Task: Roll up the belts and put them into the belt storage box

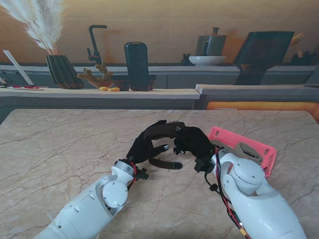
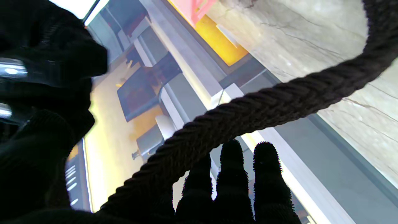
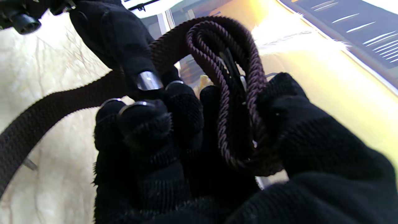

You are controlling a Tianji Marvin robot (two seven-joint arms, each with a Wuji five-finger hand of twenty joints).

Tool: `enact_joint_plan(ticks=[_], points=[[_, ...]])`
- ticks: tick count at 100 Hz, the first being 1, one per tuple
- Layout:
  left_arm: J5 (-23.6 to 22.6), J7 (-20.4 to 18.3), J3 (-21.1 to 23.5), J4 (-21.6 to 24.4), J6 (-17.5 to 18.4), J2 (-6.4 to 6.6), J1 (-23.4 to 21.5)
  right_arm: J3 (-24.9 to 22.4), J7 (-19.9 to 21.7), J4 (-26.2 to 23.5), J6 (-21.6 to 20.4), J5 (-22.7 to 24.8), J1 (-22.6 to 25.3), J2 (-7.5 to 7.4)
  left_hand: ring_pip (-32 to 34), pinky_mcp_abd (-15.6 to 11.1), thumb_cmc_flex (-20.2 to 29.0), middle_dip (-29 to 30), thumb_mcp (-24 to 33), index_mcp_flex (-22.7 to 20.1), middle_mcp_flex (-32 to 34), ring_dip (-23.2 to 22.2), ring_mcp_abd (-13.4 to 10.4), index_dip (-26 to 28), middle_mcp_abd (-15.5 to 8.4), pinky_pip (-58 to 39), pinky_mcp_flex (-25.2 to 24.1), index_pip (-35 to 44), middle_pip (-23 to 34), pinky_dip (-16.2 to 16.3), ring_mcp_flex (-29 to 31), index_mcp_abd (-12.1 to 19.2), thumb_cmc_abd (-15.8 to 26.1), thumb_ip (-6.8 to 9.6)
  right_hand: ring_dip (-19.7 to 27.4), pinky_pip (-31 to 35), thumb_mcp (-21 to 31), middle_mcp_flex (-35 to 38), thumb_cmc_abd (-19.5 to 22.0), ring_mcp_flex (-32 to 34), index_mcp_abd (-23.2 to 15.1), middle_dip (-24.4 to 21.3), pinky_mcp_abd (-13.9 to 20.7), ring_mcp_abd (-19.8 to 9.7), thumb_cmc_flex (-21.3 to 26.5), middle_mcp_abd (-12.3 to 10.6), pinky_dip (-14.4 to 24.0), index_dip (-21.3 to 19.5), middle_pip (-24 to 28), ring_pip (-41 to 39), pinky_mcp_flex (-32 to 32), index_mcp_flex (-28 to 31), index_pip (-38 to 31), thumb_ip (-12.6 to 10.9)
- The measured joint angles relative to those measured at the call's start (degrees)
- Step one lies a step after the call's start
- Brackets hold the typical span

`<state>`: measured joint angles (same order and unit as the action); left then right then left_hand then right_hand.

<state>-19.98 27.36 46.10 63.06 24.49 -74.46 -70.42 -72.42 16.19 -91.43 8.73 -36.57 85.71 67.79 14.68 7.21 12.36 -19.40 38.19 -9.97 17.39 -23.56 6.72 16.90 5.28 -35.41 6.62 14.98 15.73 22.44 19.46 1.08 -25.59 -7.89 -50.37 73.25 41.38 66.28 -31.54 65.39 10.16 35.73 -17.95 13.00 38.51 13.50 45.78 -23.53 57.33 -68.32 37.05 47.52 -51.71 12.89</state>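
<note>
- The left hand (image 1: 147, 147) and right hand (image 1: 192, 142), both in black gloves, meet over the middle of the table (image 1: 60, 149), slightly toward its right side and well in from the near edge.
- The right hand is closed on a partly wound coil of the dark braided belt (image 3: 230, 93); its wrist view shows the turns pinched between thumb and fingers (image 3: 183, 102).
- The left hand supports the loose tail: in its wrist view the belt runs across above the fingertips (image 2: 231, 155), but I cannot tell whether the hand truly grips it or only guides it (the thumb side is lost in black glove).
- The belt looks light, soft and floppy, with a rough woven surface that should not slip much. The coil will likely spring open if released, so I judge the best hold is across the stacked turns, with the tail kept taut.
- Farther back, toward the right edge, sits the pink belt storage box (image 1: 249, 147), with what looks like a rolled tan belt (image 1: 247, 151) already inside.
- Hidden: the right forearm covers the box's near part, its compartments cannot be counted, and the belt's buckle is hard to make out among the dark gloves.
</note>
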Motion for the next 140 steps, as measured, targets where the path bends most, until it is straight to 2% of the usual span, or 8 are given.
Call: enact_joint_plan(ticks=[51, 63, 89, 105, 120, 125, 132, 140], points=[[-1.32, 0.91, -0.16, 1.5, 0.57, -0.04, -1.18, 6.95, 0.42, 11.1, 7.83, -5.61, -8.64, 2.83, -0.67, -0.71, -1.53, 1.02, 2.25, 1.15, -3.01, 0.81, -0.19, -0.26, 0.0, 1.31, -1.19, -12.35, -0.35, -1.59, -2.3, -0.84, -2.0, -1.21, -1.02, 1.5, -2.1, 0.0, 0.52, 0.0, -3.65, 1.52, 0.02, 0.0, -0.1, 0.0, 1.98, 0.07, 2.02, -3.63, -0.14, -0.13, 0.0, 0.0], [-0.05, 1.02, 0.01, 1.54, -0.16, -0.14, -1.49, 9.31, 5.03, 14.3, 8.54, -3.33, -11.16, 2.86, -0.61, -0.72, -0.66, 1.02, 0.79, 1.15, -3.01, 0.81, -0.19, -0.26, 0.0, 1.3, -1.27, -12.39, -0.35, -1.59, -2.3, -0.84, -0.99, -1.21, -1.09, 1.69, -3.68, 0.0, 0.52, 0.0, -6.49, 1.59, 0.03, 0.0, -0.15, 0.0, 2.04, 0.22, 2.23, -4.04, -0.17, -0.86, 0.67, 0.6], [0.85, 2.22, 1.12, 1.54, -0.53, -0.19, -2.69, 13.35, 2.97, 15.86, 6.79, 7.54, -14.12, 2.44, 0.12, -0.72, 0.17, 1.02, -2.4, 1.15, -2.96, 0.81, -0.19, -0.2, 0.0, -0.01, -1.28, -12.39, 0.19, -1.53, -2.3, -0.8, 1.5, -1.21, -1.2, 3.32, -9.71, 0.56, -0.36, 0.17, -15.66, 2.27, 0.04, 0.0, -3.93, -0.18, 2.13, 2.48, 3.59, -6.55, -0.21, -0.63, 1.3, 4.88], [1.54, 2.69, 1.1, 1.85, -1.37, -0.24, -2.92, 14.51, 1.09, 16.31, 6.74, 9.48, -14.54, 2.44, 1.79, -0.05, 8.25, 0.97, -11.34, 1.15, -0.83, -0.42, -0.19, 5.88, 0.0, -2.84, -1.19, -12.39, 2.21, 0.09, -1.07, -0.32, 6.48, -1.81, -0.37, 3.38, -9.8, 0.58, -1.75, 0.18, -15.67, 1.44, 0.04, -0.01, -6.32, -0.31, 2.02, 4.38, 3.53, -5.91, -0.32, -0.02, 1.12, 6.05], [1.85, 3.79, 1.63, 2.62, -1.84, -0.47, -3.84, 15.2, -5.02, 15.33, 6.87, 15.12, -14.36, 2.5, 4.85, 1.5, 20.96, -0.18, -22.16, 0.96, 5.12, -1.69, -0.24, 14.11, -0.8, -7.69, 0.36, 7.32, 5.04, 1.88, 3.19, 3.58, 12.75, 0.35, 2.4, 2.08, -9.46, -1.46, -3.06, -1.95, -13.26, -1.85, 0.3, -0.07, -7.3, -0.29, -0.01, 4.67, 0.51, 0.61, -3.94, -0.75, 0.85, 6.89], [3.11, 3.79, 2.0, 3.44, -1.69, -0.64, -4.26, 15.09, -6.08, 14.89, 7.66, 15.01, -14.05, 2.61, 6.86, 1.87, 25.01, -1.23, -23.17, -3.29, 10.27, -2.43, -0.28, 15.33, -1.38, -9.35, 1.57, 15.33, 6.22, 2.46, 6.21, 4.51, 14.13, 0.8, 3.27, 0.95, -8.11, -3.18, -3.06, -3.42, -12.27, -2.74, 0.64, -0.07, -5.83, 0.0, -0.77, 4.67, -0.86, 2.83, -5.47, -2.19, 0.85, 6.89], [5.48, 3.79, 2.46, 5.03, -1.18, -0.88, -4.97, 14.72, -6.21, 14.4, 9.0, 15.1, -13.6, 2.79, 9.79, 2.15, 38.37, -2.57, -35.18, -11.94, 17.67, -3.69, -0.56, 14.73, -1.37, -12.17, 3.64, 27.42, 7.87, 2.59, 11.9, 5.6, 14.72, 1.06, 4.22, -0.38, -3.99, -4.6, -1.51, -4.78, -11.67, -3.61, 0.73, -0.07, -1.32, 0.2, -1.54, 4.46, -1.8, 4.97, -6.62, -2.92, 0.64, 6.35], [5.63, 4.14, 2.74, 6.33, -0.99, -1.22, -5.45, 14.49, -6.42, 14.12, 9.3, 15.57, -13.12, 2.89, 13.75, 2.18, 43.55, -3.49, -38.79, -18.33, 23.99, -4.73, -0.62, 12.91, -1.25, -15.1, 5.95, 36.61, 8.11, 3.08, 17.42, 6.21, 14.72, 1.69, 4.41, -1.42, -0.65, -6.3, -0.7, -6.66, -11.66, -3.85, 0.85, -0.09, 1.96, 0.35, -2.08, 4.38, -3.19, 6.79, -7.82, -3.97, 0.64, 4.68]])
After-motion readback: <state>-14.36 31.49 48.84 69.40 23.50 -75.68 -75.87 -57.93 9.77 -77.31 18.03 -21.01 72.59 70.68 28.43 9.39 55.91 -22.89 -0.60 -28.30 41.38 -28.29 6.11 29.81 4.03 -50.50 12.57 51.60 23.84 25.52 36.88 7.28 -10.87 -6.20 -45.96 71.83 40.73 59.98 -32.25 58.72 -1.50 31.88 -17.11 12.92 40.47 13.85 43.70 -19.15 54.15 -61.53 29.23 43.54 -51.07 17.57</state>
